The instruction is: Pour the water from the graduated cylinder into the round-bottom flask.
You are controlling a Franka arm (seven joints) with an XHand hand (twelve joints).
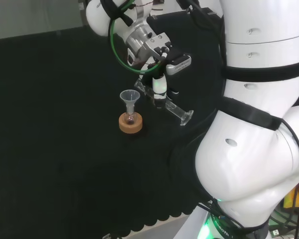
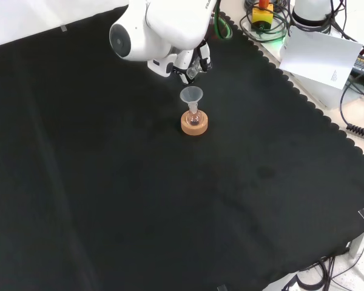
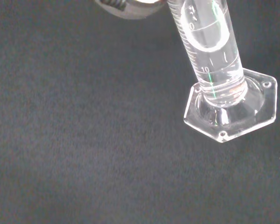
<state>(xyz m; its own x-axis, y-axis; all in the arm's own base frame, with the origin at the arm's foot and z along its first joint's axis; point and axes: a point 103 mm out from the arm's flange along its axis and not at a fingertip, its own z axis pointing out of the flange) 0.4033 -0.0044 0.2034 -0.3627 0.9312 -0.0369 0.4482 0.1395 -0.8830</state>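
Above cork ring [image 1: 130, 124], hand [image 1: 159, 84] clamped on graduated cylinder [image 1: 172, 108], tilted, mouth near funnel [image 1: 130, 97] in round-bottom flask [image 1: 131, 118]. Risk: mouth off-centre over funnel, water spills onto cloth [image 1: 55, 124].

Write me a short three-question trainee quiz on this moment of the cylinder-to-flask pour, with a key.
1. True or false: the graduated cylinder stands upright on the cloth.
2. Multiple choice: what sits in the neck of the round-bottom flask? A) a stopper B) a funnel C) nothing
3. Short answer: what holds the flask steady on the black cloth?

Key
1. False. In the head view the hand holds it tilted, its hexagonal base off the cloth and away from the flask; the wrist view shows water in the tube.
2. B. The funnel's wide mouth faces up, beside the hand in the head view.
3. A cork ring under the flask.
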